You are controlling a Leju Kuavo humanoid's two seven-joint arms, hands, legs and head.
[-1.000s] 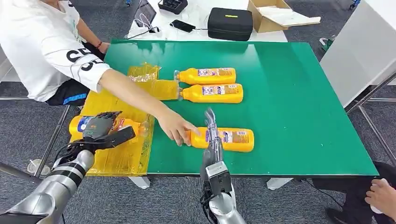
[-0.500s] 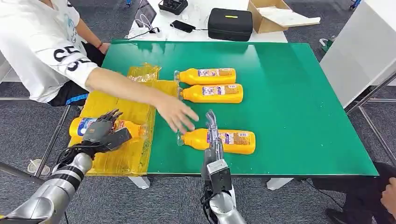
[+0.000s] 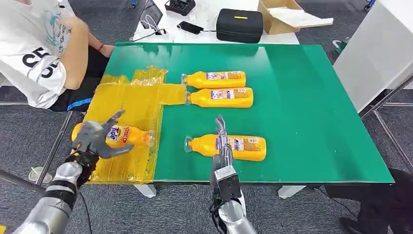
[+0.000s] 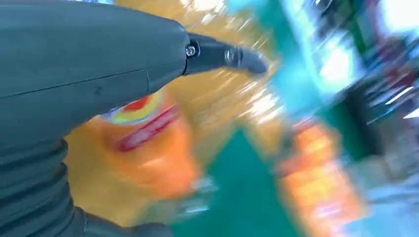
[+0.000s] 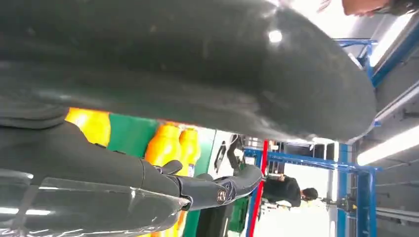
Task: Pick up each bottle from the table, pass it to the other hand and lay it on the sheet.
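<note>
As it lies, bottle crosswise, cap left

Bare green table lies open right of the three bottles, and the paired bottles leave the nearest bottle's far side open.

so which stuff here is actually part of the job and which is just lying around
Part of the job:
- bottle on the sheet
- three bottles on the table
- yellow sheet
- left robot hand, right robot hand

Lying about:
- black case
- cardboard box
- phone
</note>
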